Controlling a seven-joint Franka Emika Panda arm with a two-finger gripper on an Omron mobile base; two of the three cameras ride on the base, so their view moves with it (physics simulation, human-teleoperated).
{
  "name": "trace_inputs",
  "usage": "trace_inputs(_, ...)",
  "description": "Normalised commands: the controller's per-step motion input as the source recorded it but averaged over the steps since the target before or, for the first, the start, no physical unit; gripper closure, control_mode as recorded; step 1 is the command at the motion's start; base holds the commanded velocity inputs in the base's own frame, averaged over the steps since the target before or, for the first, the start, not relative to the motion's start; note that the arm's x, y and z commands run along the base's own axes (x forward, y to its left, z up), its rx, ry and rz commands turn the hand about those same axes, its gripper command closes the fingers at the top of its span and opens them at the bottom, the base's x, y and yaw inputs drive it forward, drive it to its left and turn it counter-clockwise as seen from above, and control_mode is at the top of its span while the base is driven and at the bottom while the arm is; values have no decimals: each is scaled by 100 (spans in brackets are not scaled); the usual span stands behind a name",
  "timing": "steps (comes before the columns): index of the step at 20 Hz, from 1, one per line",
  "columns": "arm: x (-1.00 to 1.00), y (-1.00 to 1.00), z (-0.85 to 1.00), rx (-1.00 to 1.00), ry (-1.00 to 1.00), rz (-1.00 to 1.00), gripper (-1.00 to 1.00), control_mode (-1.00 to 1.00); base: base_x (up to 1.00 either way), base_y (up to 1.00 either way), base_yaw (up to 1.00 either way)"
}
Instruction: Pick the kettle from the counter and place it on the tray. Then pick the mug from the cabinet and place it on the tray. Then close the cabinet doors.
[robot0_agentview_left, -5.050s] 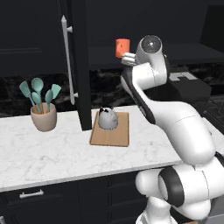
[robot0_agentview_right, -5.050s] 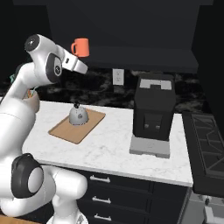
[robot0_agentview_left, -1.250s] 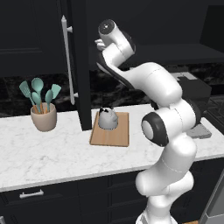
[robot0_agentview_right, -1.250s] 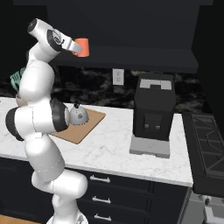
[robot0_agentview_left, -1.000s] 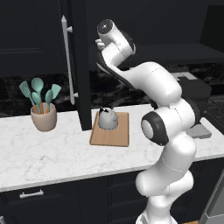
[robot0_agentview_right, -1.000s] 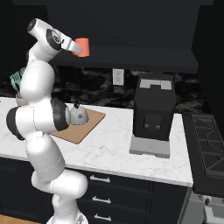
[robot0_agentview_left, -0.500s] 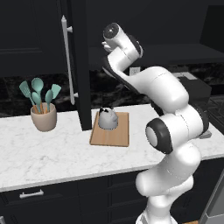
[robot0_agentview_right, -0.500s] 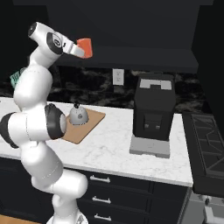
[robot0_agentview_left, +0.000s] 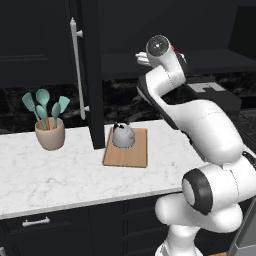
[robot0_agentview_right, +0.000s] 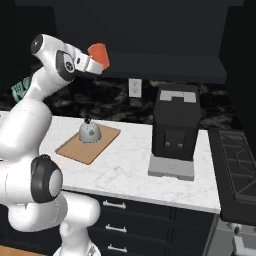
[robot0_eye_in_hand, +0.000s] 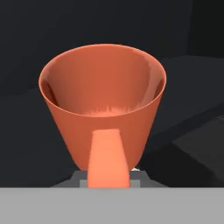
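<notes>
The orange-red mug (robot0_agentview_right: 99, 55) hangs high in front of the open cabinet (robot0_agentview_right: 150, 67), well above the counter (robot0_agentview_right: 130, 167). My gripper (robot0_agentview_right: 91, 61) is shut on it. In the hand view the mug (robot0_eye_in_hand: 103, 105) opens up toward me, its handle (robot0_eye_in_hand: 109, 159) running down between the gripper (robot0_eye_in_hand: 109, 176) fingers. In the left base view a red sliver of the mug (robot0_agentview_left: 175, 50) peeks past the wrist. The grey kettle (robot0_agentview_left: 122, 135) (robot0_agentview_right: 90, 131) stands on the wooden tray (robot0_agentview_left: 127, 159) (robot0_agentview_right: 75, 148). A black cabinet door (robot0_agentview_left: 92, 75) stands open, edge-on.
A beige pot with teal utensils (robot0_agentview_left: 50, 134) sits left on the counter. A black coffee machine (robot0_agentview_right: 175, 130) stands to the right of the tray, with a stove (robot0_agentview_right: 235, 172) beyond it. The door's silver bar handle (robot0_agentview_left: 76, 70) faces left.
The hand has swung to the right and slightly down with the mug, away from the cabinet opening. Kettle and tray have not moved.
</notes>
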Motion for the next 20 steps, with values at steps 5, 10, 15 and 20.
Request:
trace_inputs(5,-99,-52,54,0,2,31,100,-100,0,0,0)
trace_inputs(10,-83,-24,6,-1,22,48,100,-100,0,0,0)
trace_inputs(15,-68,-2,-3,-4,26,51,100,-100,0,0,0)
trace_inputs(20,-67,1,-17,-4,20,34,100,-100,0,0,0)
